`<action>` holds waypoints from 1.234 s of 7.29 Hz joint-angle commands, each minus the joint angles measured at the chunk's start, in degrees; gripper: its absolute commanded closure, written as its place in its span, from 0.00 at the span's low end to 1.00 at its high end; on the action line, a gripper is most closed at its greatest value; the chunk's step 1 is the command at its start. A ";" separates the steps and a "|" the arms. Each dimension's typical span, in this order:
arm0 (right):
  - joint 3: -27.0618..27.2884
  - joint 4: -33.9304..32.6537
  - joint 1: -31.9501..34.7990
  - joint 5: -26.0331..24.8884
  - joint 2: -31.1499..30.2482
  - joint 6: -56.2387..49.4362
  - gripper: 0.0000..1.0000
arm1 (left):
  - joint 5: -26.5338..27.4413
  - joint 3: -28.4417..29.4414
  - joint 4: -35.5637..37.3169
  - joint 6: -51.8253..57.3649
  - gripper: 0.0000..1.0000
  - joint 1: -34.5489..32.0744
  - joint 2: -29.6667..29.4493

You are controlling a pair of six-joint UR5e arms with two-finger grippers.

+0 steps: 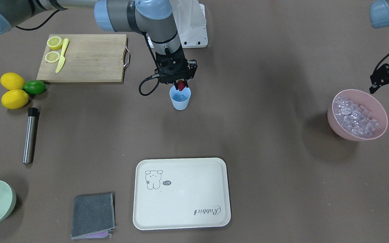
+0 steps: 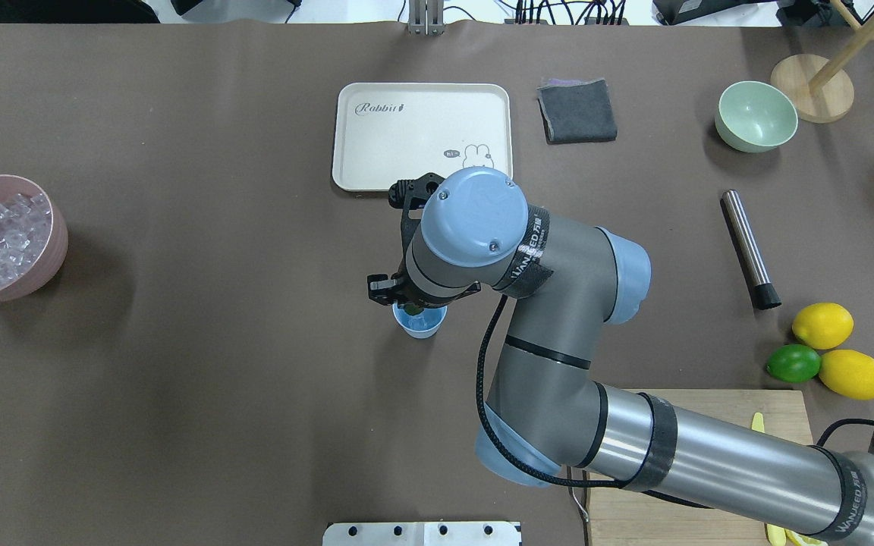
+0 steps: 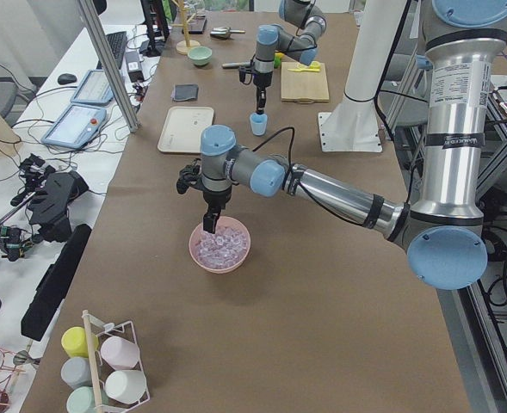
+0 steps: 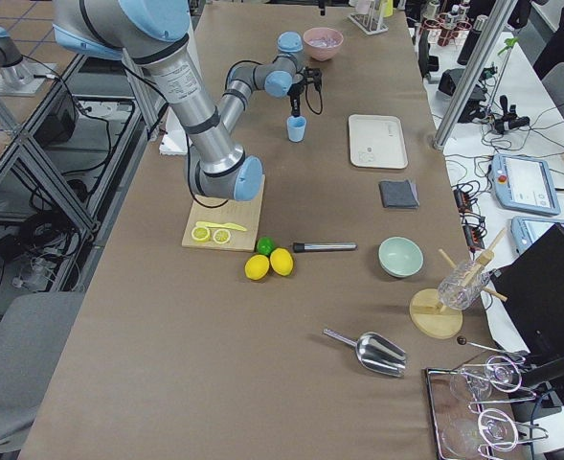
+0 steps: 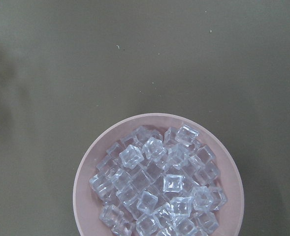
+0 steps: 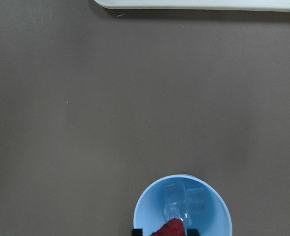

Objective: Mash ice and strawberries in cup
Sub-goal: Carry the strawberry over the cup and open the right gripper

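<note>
Strawberry: the small red strawberry with a green cap (image 1: 181,85) is pinched in the right gripper (image 1: 180,87), just over the mouth of the cup.
Cup: the small light blue plastic tumbler (image 1: 180,102) stands upright mid-table on the brown table cover (image 1: 265,152).
Ice: a few clear glassy cubes (image 6: 185,201) lie at the bottom of the tumbler; many more fill the round pink bowl (image 1: 333,123), well apart on the robot's left.
Left gripper: the left gripper (image 1: 388,91) hangs above the pink bowl, fingers apart and holding nothing.
Tray: the cream rectangular tray (image 1: 187,202) is on the far side of the tumbler from the robot.
</note>
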 commanded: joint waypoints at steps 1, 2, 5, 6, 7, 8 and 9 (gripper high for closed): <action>-1.30 0.12 -0.45 -0.32 0.13 0.30 0.30 | -0.16 -0.21 -0.10 0.04 0.03 -0.99 0.51; -1.56 0.21 -0.19 -0.32 0.22 0.65 0.00 | -0.16 -0.04 -0.10 0.04 0.03 -0.99 0.51; 1.05 -1.36 9.08 8.32 -3.36 -0.48 0.00 | -0.24 -0.65 0.16 2.21 0.03 -2.48 0.60; 5.16 -1.63 14.26 11.94 -9.30 -5.45 0.00 | -0.59 -0.31 0.25 5.71 0.03 -3.44 2.43; 8.33 -1.72 19.71 15.29 -15.45 -14.03 0.00 | -2.16 -0.04 0.94 6.27 0.03 -5.11 2.62; 8.54 -1.55 24.46 18.45 -19.78 -18.55 0.00 | -3.22 -0.47 2.08 6.62 0.03 -6.52 2.62; 8.02 -1.46 28.08 18.92 -23.30 -22.95 0.00 | -3.32 -0.91 2.18 6.63 0.03 -8.01 2.62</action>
